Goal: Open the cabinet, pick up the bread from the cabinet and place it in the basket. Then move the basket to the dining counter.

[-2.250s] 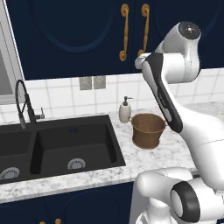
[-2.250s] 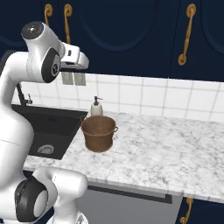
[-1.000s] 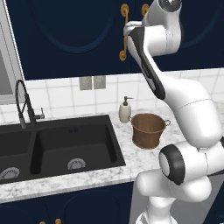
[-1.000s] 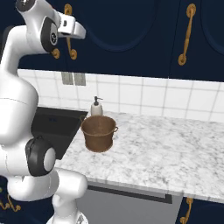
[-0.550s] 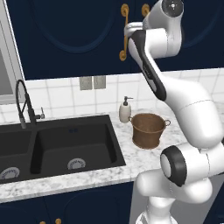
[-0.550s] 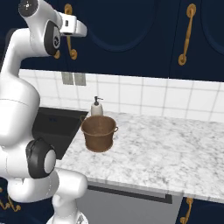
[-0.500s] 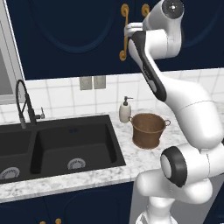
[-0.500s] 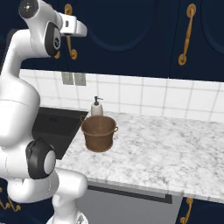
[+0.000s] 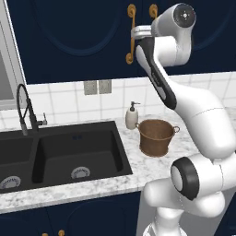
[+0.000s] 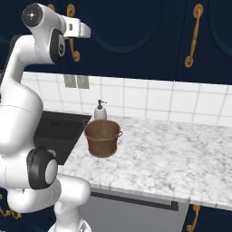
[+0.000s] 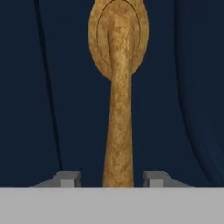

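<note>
Left base view
Cabinet (image 9: 83, 37): hung above the tiled wall, navy doors shut.
Brass handle (image 9: 131, 34): stood upright at 12 o'clock of the frame, on the door's edge.
Claw (image 9: 134, 33): reached up to the handle, right against it; spread of fingers could not be told from here.
Basket (image 9: 156, 137): sat upright on the marble worktop (image 9: 92, 186), at 6 o'clock from the handle, well below it.
Soap dispenser (image 9: 132, 116): stood just beside the basket, at its 10 o'clock.
Sink (image 9: 55, 154): lay black and sunken, at 9 o'clock of the basket.
Faucet (image 9: 25, 110): rose at the sink's back edge.

Right base view
Claw (image 10: 80, 31): pointed at the curly handle (image 10: 72, 34) near 11 o'clock of the frame.
Basket (image 10: 103, 138): rested on the worktop (image 10: 181, 154), at 6 o'clock below the claw, apart from it.
Soap dispenser (image 10: 100, 111): stood behind the basket at its 12 o'clock.
Second handle (image 10: 193, 36): hung on a farther door at 1 o'clock.

Hand view
Handle (image 11: 118, 87): ran upright through the middle, oval plate at 12 o'clock.
Fingertips (image 11: 68, 178): stood at 7 and 5 o'clock, one on each side of the shaft, parted with navy door showing between each tip and the brass; not pinching it.
Bread: could not be seen behind the shut doors.
</note>
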You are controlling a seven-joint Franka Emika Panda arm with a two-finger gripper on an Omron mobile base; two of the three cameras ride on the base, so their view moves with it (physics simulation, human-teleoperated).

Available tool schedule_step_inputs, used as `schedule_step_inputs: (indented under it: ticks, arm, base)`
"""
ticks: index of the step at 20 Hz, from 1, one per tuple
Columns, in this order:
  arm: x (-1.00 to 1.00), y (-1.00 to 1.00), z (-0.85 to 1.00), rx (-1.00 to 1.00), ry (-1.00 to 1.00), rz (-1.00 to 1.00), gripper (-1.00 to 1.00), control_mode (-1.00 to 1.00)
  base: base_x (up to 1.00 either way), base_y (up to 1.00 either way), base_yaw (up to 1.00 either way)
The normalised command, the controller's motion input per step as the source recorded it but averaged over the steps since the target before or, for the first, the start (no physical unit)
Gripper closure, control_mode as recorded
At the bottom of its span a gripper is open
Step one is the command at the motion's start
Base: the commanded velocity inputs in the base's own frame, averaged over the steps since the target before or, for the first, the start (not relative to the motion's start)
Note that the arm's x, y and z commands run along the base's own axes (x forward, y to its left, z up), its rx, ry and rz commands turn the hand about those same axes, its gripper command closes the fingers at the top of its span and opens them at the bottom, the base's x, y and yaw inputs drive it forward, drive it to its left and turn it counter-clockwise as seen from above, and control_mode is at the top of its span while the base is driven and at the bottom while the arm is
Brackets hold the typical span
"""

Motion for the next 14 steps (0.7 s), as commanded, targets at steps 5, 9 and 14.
schedule_step_inputs:
  ticks: [5,9,14]
  arm:
    - [-0.3,-0.12,-0.05,0.01,-0.01,0.0,1.0,-1.0]
    - [-0.99,-0.54,-0.04,0.03,-0.03,0.05,1.0,-1.0]
    - [-1.0,-0.98,-0.08,0.04,0.0,0.13,1.0,-1.0]
  base:
    - [0.0,0.0,0.0]
    - [0.0,0.0,0.0]
    - [0.0,0.0,0.0]
